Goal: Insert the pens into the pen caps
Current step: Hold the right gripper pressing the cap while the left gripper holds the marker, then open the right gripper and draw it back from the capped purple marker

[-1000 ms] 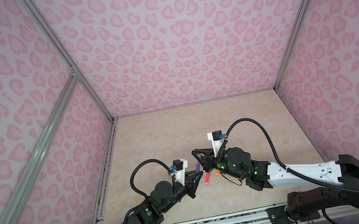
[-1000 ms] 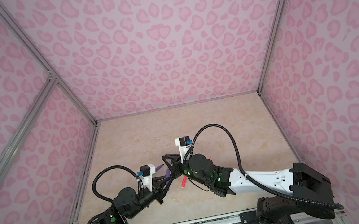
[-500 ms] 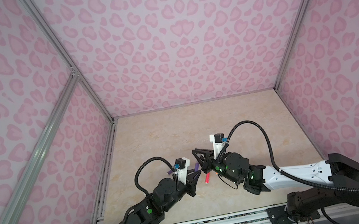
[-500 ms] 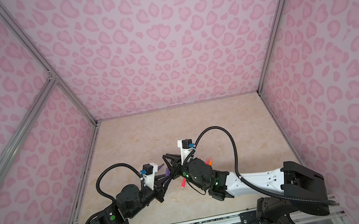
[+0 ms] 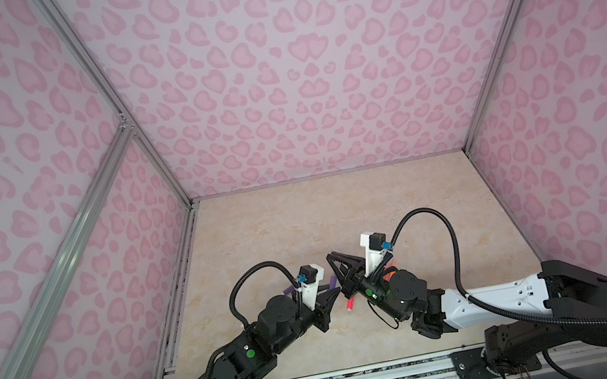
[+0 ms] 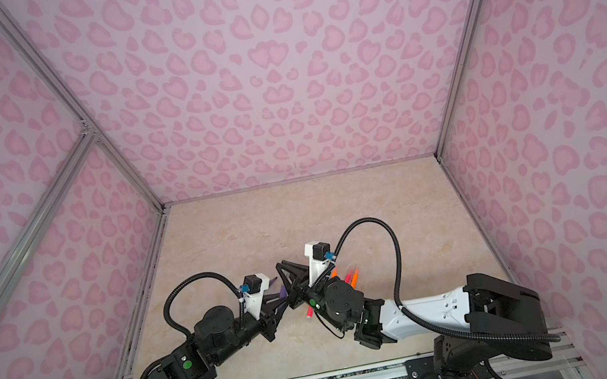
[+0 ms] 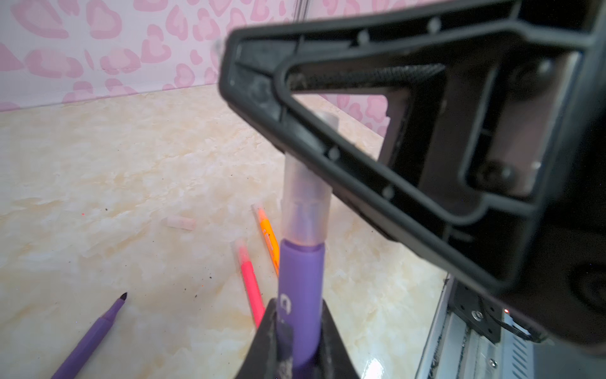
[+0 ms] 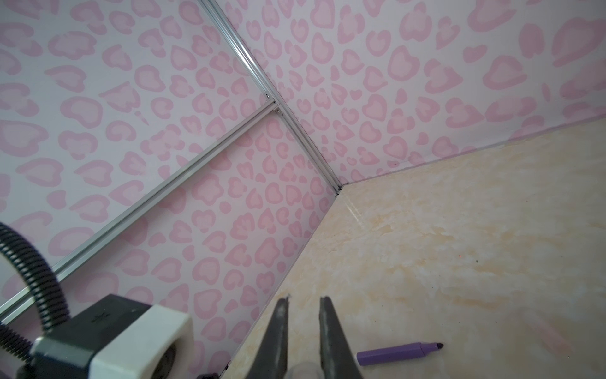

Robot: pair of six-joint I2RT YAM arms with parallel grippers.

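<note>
The two tools are meeting low over the near middle of the worktop (image 5: 339,209). The left tool (image 7: 299,308) is pinching a purple pen (image 7: 301,282) by its barrel, and the pen is pointing away from it toward the right arm. A clear cap (image 7: 305,203) is sitting over the pen's tip, its open mouth meeting the shoulder of the purple barrel. The right tool (image 8: 304,302) is pinching that cap well back from its fingertips. In the right wrist view only the cap's end is showing, low between the two dark fingers (image 8: 278,334). In the left wrist view one black finger of the right tool is crossing in front of the cap's upper part.

A second purple pen (image 8: 398,352) is lying flat on the worktop just beyond the tools on their far side, uncapped, its dark tip bare. A pink-red pen (image 7: 251,285) and an orange pen (image 7: 268,233) are lying close together to the right of the held pen, each with a clear cap over its tip. A loose cap (image 7: 180,222) is lying alone on the worktop, a little apart from those two pens.
</note>
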